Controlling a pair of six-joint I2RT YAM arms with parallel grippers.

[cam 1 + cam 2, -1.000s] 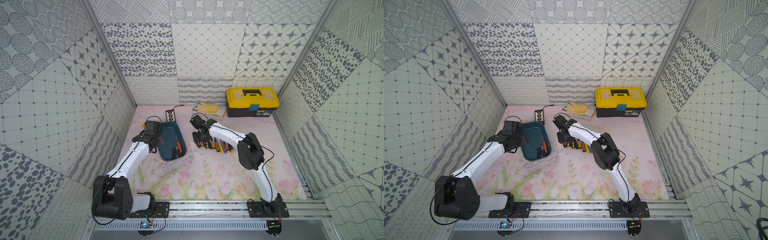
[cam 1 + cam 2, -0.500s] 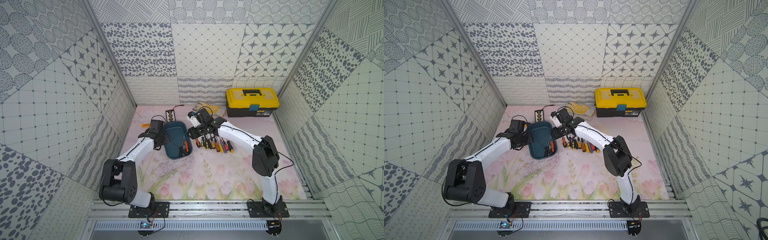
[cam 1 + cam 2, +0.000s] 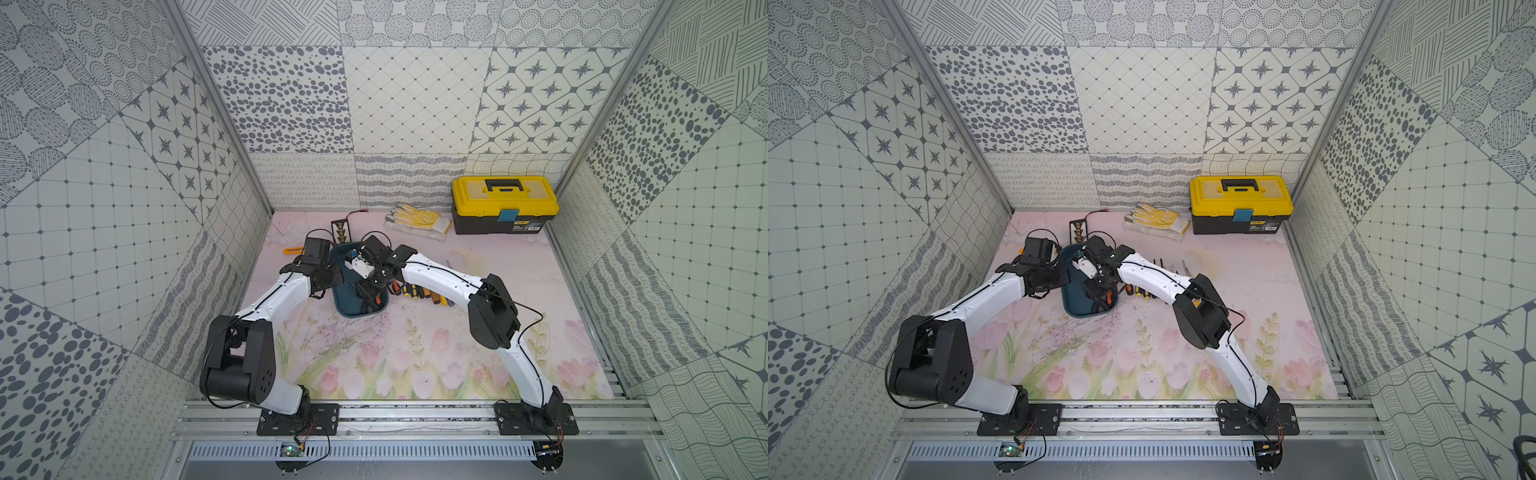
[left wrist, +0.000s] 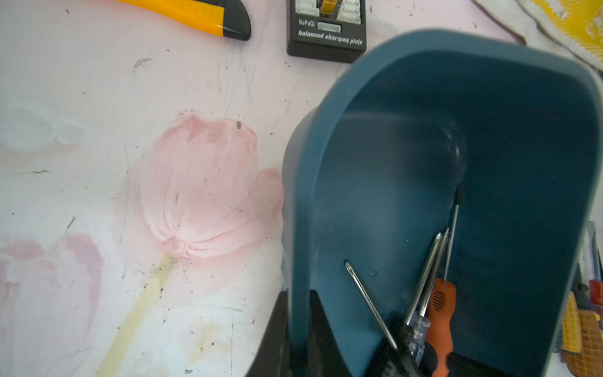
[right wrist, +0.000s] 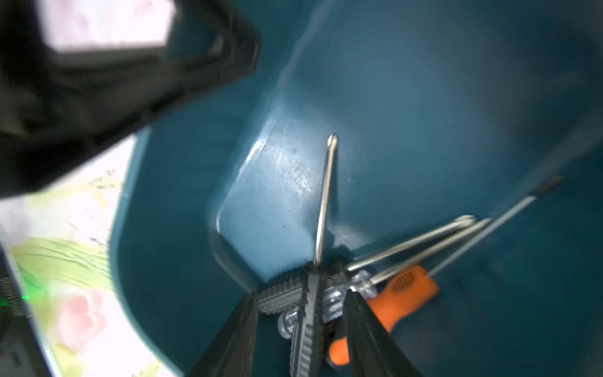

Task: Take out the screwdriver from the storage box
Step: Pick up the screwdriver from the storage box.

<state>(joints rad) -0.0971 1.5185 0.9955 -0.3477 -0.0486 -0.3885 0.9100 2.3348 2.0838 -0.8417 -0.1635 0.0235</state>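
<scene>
Two jaws, left clamped on teal storage box (image 4: pixel 489 81) wall, right around black ribbed screwdriver (image 5: pixel 321 209) handle

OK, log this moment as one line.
left gripper: shut on storage box | right gripper: around black-handled screwdriver in box

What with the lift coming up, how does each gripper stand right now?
Left gripper: closed on the storage box wall.
Right gripper: jaws astride the black-handled screwdriver; grip cannot be told.

Teal lidless storage box (image 3: pixel 346 308) on table; inside, black-handled screwdriver (image 5: pixel 323 209) angled, tip raised off floor.
</scene>
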